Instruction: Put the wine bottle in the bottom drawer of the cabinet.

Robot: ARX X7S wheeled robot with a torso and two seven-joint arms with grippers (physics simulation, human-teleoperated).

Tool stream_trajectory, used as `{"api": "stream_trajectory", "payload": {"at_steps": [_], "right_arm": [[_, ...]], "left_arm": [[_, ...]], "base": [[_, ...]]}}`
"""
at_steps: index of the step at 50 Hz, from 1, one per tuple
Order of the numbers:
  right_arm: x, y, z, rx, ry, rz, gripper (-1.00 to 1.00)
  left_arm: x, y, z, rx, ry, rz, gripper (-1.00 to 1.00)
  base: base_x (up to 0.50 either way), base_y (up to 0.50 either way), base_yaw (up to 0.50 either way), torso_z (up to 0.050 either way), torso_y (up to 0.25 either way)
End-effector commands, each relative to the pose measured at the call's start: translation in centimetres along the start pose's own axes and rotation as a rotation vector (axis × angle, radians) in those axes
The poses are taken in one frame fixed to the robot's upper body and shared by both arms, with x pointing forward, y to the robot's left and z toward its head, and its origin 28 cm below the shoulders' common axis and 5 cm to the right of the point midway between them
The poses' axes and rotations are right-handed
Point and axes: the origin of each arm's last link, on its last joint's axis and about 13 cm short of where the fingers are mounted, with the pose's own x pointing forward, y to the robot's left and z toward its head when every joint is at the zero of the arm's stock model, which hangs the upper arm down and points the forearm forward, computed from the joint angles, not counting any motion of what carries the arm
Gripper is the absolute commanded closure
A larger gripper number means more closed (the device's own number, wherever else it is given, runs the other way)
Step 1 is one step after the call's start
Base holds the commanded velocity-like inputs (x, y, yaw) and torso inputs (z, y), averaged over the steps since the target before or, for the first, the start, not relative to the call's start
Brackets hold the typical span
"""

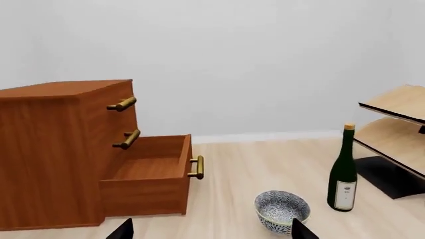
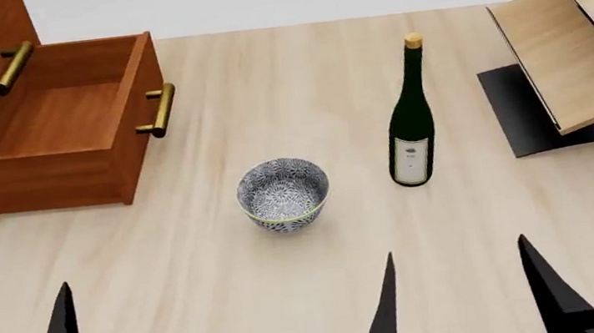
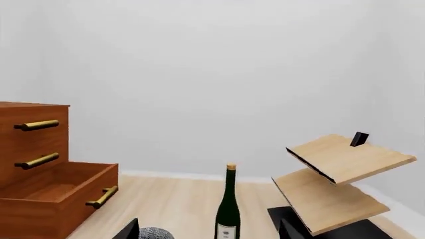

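just wine bottle (image 2: pixel 410 124) beyond right gripper (image 2: pixel 463 299)

Head cam looks steeply down at my desk (image 2: pixel 290 302), fairly close. Both wrist cams sit low, facing forward. All three share the wine bottle (image 2: pixel 411 124), the open bottom drawer (image 2: pixel 58 131) and the rack (image 2: pixel 574 42).

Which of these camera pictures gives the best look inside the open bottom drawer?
The head view: it looks down into the bottom drawer, showing its bare floor, with nothing in it. The left wrist view shows the drawer from the side, with only part of the floor. The right wrist view catches it at a low angle, floor mostly hidden.
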Motion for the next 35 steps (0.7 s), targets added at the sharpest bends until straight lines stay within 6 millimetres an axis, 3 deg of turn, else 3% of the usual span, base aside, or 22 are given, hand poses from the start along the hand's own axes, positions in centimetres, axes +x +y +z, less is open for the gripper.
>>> {"api": "stream_trajectory", "payload": {"at_steps": [1, 18, 35], "right_arm": [[-0.50, -0.04, 1.40, -0.009, -0.039, 0.003, -1.00], [-0.50, 0.06, 1.65, -0.015, -0.038, 0.007, -1.00], [-0.50, 0.17, 1.64, -0.017, -0.029, 0.006, -1.00]], "left_arm": [[-1.19, 0.52, 2.16, -0.006, -0.032, -0.011, -1.00], [-1.43, 0.74, 2.45, -0.011, -0.059, 0.016, -1.00], [-1.36, 0.57, 2.30, -0.020, -0.031, 0.019, -1.00]], "base": [[0.00, 0.00, 0.00, 0.000, 0.000], [0.00, 0.01, 0.00, 0.000, 0.000], [0.00, 0.37, 0.00, 0.000, 0.000]]}}
